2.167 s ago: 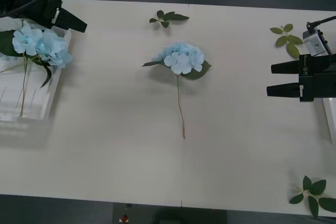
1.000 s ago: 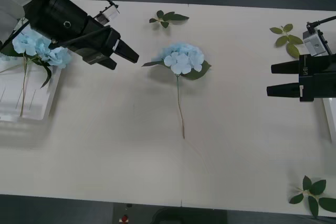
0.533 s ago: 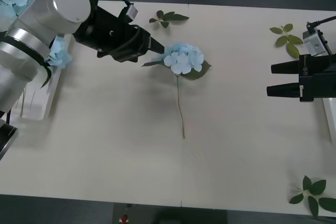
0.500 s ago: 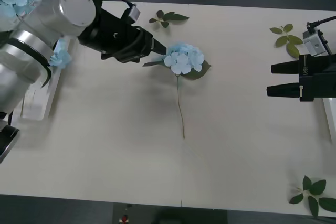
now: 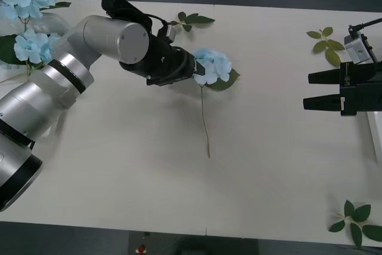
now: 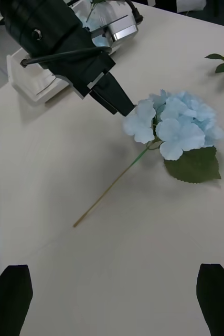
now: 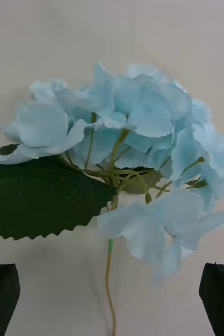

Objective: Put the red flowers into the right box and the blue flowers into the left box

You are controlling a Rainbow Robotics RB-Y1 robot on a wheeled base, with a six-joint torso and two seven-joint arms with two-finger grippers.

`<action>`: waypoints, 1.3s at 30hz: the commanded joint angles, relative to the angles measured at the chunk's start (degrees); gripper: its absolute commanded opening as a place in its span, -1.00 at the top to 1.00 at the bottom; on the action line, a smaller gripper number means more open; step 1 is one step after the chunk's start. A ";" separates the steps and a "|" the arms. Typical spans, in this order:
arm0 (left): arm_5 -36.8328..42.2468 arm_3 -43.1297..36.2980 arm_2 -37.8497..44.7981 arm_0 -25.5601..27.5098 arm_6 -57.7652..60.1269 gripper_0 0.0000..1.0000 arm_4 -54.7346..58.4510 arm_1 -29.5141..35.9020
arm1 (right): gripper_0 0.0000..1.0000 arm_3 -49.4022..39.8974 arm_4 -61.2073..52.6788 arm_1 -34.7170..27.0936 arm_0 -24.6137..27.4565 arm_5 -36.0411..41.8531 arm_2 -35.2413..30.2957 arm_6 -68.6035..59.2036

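Note:
One blue flower (image 5: 213, 65) (image 6: 180, 123) (image 7: 132, 136), a pale-blue hydrangea, lies mid-table with its thin stem (image 5: 205, 123) trailing toward the front edge. My left gripper (image 5: 194, 70) (image 6: 119, 102) (image 7: 110, 269) is open, its black fingertips at the bloom's left side, one on each side of the stem below the head. More blue flowers (image 5: 27, 22) rest in the left box (image 6: 30, 81) at far left. The right box (image 5: 376, 135) is a white edge at far right. Beside it, my right gripper (image 5: 307, 91) (image 6: 112, 273) hangs open and idle. The red flowers are out of view.
Loose green leaf sprigs lie at the back centre (image 5: 191, 20), back right (image 5: 327, 43) and front right (image 5: 357, 219). My left arm (image 5: 65, 76) stretches across the left part of the table. Bare tabletop lies between the hydrangea and the right gripper.
My left arm swung from over the left box rightward across the table, bringing its open fingertips up to the hydrangea head. The flower and the right arm have not moved.

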 commanded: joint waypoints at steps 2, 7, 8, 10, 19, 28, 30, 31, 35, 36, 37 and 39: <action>-1.29 -0.89 0.56 -0.44 2.58 -1.00 -4.36 -2.47 | -0.83 -0.23 -0.27 -0.13 -0.97 0.17 -0.20 -0.69; -3.58 3.24 0.56 -0.88 2.58 -1.00 -6.30 -4.93 | -0.82 -0.23 -0.27 -0.13 -0.97 0.17 -0.20 -0.69; -3.84 4.29 0.47 -1.05 2.49 -1.00 -6.56 -5.55 | -0.82 -0.23 -0.27 -0.13 -0.97 0.17 -0.20 -0.69; -4.72 6.67 0.56 -1.76 2.31 -1.00 -7.97 -6.60 | -0.83 -0.23 -0.27 -0.13 -0.97 0.17 -0.20 -0.69; -7.18 11.24 0.56 -2.46 2.66 -1.00 -13.24 -9.68 | -0.82 -0.23 -0.27 -0.13 -0.97 0.17 -0.20 -0.69; -11.22 20.12 0.56 -5.53 2.14 -1.00 -15.53 -13.90 | -0.82 -0.23 -0.27 -0.13 -0.97 0.17 -0.20 -0.69; -12.28 21.79 0.47 -5.97 2.05 -1.00 -15.97 -14.69 | -0.82 -0.23 -0.27 -0.13 -0.97 0.17 -0.20 -0.69; -12.72 22.40 0.56 -6.15 2.14 -1.00 -16.14 -15.04 | -0.82 -0.23 -0.27 -0.13 -0.97 0.17 -0.20 -0.69; -13.77 23.54 0.47 -6.06 2.14 -1.00 -17.20 -16.18 | -0.82 -0.23 -0.27 -0.13 -0.97 0.17 -0.20 -0.69; -13.77 23.63 0.56 -6.06 2.22 -1.00 -17.46 -16.53 | -0.82 -0.23 -0.27 -0.13 -0.97 0.17 -0.20 -0.69; -13.77 23.63 0.56 -6.06 2.22 -1.00 -17.72 -16.62 | -0.82 -0.23 -0.27 -0.13 -0.97 0.17 -0.20 -0.69; -13.77 23.63 0.56 -6.06 2.31 -1.00 -18.25 -17.15 | -0.83 -0.23 -0.27 -0.13 -0.97 0.17 -0.20 -0.69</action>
